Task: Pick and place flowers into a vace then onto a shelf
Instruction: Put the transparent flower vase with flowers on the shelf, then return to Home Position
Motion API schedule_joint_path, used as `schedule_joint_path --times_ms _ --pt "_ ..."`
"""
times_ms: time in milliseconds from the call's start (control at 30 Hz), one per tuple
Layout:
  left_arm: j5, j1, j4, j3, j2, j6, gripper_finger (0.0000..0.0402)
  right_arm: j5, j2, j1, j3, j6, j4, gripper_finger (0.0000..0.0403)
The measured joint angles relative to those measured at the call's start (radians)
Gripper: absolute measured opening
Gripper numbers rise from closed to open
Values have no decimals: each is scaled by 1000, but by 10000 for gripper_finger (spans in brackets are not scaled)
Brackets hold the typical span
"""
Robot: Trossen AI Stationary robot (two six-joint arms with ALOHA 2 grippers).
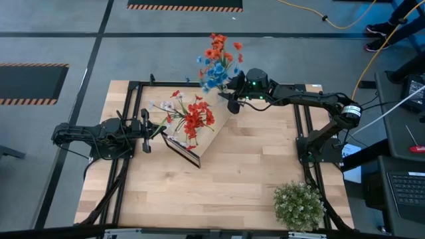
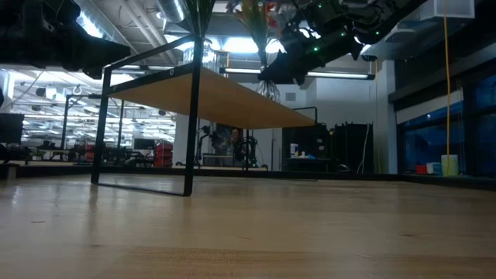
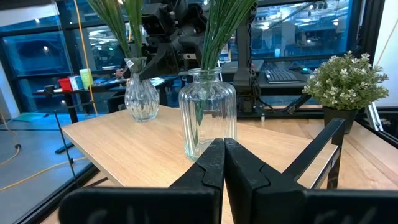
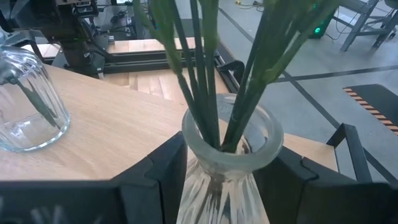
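My right claw point(image 4: 227, 180) straddles the glass vase point(image 4: 225, 163) of flowers point(image 1: 219, 61) on the shelf point(image 1: 219, 129), fingers parted beside it. My left claw point(image 3: 224, 163) waits closed, empty.

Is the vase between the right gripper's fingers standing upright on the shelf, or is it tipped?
Upright. The glass vase stands on the shelf with stems rising from its mouth, the right gripper around it.
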Motion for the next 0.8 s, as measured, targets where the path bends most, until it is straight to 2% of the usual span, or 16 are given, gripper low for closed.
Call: schedule_joint_path --times_ms 500,667,800 --pt "0 0 0 0 0 0 4 2 0 0 0 -26 -18 176" --pt "0 0 0 0 0 0 4 5 0 0 -1 -55 -23 206" --pt "0 0 0 0 0 0 4 49 0 1 -1 -45 -23 237"
